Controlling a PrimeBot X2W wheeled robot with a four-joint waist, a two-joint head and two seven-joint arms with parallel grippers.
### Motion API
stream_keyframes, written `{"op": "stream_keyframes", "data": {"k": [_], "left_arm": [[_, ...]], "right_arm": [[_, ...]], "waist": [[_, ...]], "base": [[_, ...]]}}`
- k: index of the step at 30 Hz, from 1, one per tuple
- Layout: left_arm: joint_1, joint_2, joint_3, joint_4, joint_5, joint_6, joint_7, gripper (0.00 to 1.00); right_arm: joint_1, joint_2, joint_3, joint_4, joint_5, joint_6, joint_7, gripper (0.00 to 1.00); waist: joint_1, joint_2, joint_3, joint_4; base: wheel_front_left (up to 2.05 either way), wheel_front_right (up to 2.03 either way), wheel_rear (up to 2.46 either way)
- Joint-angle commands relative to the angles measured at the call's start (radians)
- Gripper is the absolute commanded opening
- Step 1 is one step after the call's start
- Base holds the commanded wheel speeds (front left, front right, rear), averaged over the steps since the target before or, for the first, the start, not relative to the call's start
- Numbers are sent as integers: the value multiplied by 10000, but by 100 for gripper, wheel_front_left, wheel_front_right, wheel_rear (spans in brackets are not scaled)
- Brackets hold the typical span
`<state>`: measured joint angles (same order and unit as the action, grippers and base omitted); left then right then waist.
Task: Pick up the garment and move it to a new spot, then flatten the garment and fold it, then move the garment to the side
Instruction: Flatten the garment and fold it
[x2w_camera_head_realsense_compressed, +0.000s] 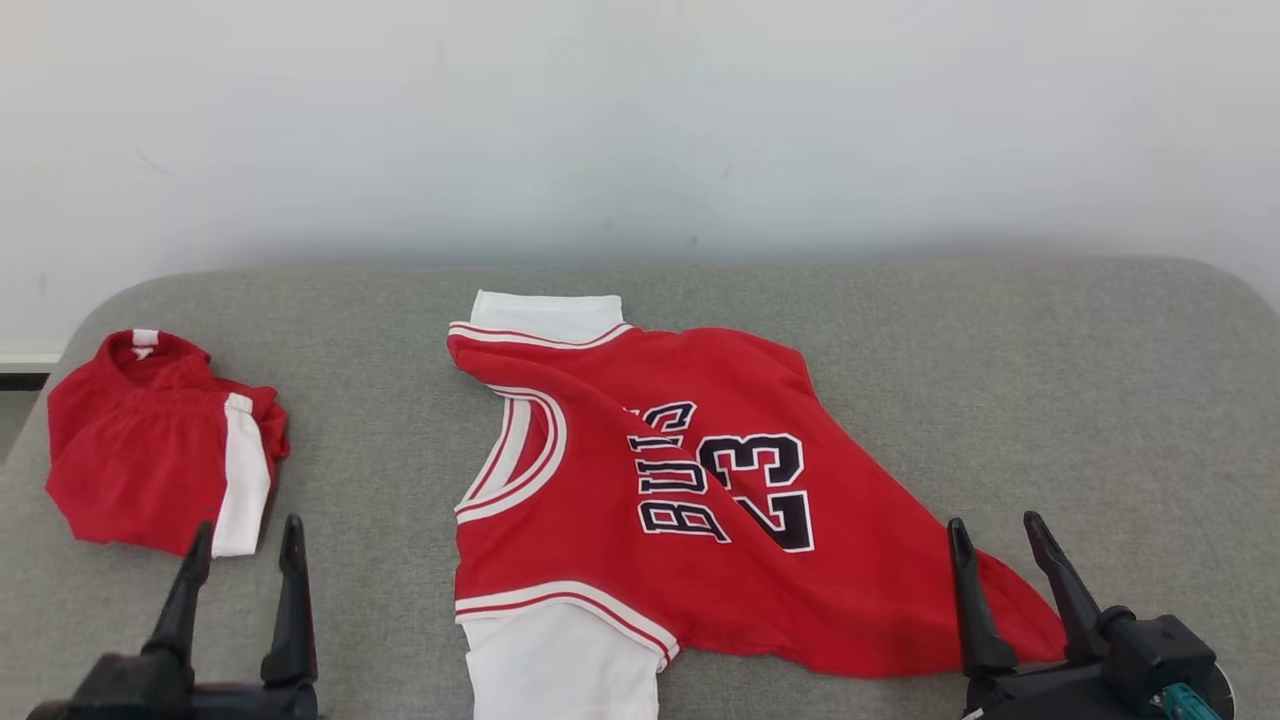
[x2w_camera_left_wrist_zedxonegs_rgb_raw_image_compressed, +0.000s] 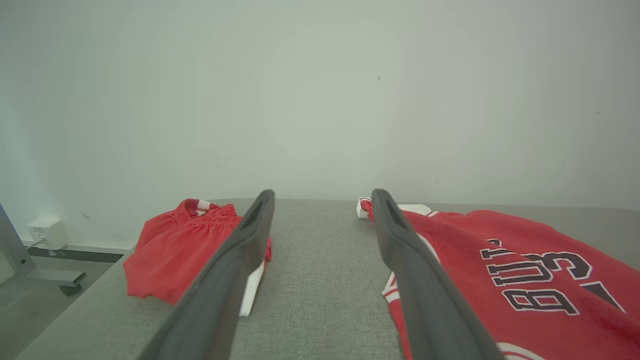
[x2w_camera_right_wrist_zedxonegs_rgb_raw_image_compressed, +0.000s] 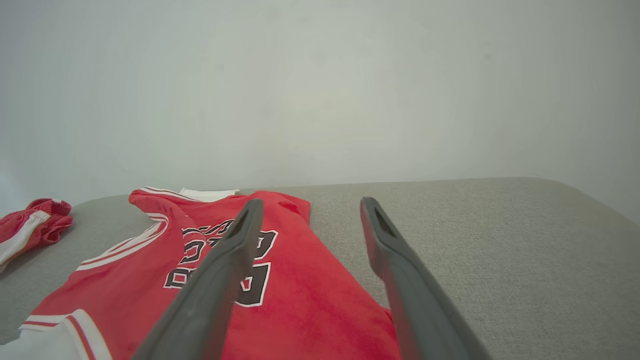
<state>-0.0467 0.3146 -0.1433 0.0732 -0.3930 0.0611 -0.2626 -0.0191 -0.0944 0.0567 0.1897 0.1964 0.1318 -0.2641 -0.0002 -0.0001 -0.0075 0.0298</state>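
Head view showed the red jersey (x2w_camera_head_realsense_compressed: 650, 500) lying rumpled in the middle of the desk (x2w_camera_head_realsense_compressed: 1000, 350), the left end effector (x2w_camera_head_realsense_compressed: 247, 535) and right end effector (x2w_camera_head_realsense_compressed: 995, 530) both spread wide and empty at the near edge, so flattening seemed the step in hand, next calling for pinching its corners and drawing them taut.

Plain white matte wall (x2w_camera_head_realsense_compressed: 640, 120) behind, evenly lit, a few small dark specks. Grey woven-fabric desk (x2w_camera_head_realsense_compressed: 1050, 400) with rounded far corners in front of it. Left of desk: white skirting board (x2w_camera_left_wrist_zedxonegs_rgb_raw_image_compressed: 75, 246), small white wall box (x2w_camera_left_wrist_zedxonegs_rgb_raw_image_compressed: 48, 232), pale metal stand foot (x2w_camera_left_wrist_zedxonegs_rgb_raw_image_compressed: 50, 276) on grey floor (x2w_camera_left_wrist_zedxonegs_rgb_raw_image_compressed: 30, 310).
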Motion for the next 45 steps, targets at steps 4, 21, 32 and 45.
{"op": "stream_keyframes", "data": {"k": [4,21,32,45], "left_arm": [[792,-478,504,-379,484,-194,-32,100],[1712,-1697,1154,-333,1695,-1241,-32,100],[1632,-2003,1429,-63,2080,-1577,-32,100],[1314,-2266,111,2101,1771,-1897,-32,100]], "right_arm": [[202,-114,8,6,110,-23,-4,100],[591,-59,-99,104,124,-23,-4,100],[534,-64,-70,218,43,-23,-4,100],[326,-509,-444,887,-16,-23,-2,100]], "waist": [[2,1,-135,48],[2,1,-116,-23],[2,1,-116,-41],[2,1,71,-9]], "base": [[0,0,0],[0,0,0],[0,0,0],[0,0,0]]}}
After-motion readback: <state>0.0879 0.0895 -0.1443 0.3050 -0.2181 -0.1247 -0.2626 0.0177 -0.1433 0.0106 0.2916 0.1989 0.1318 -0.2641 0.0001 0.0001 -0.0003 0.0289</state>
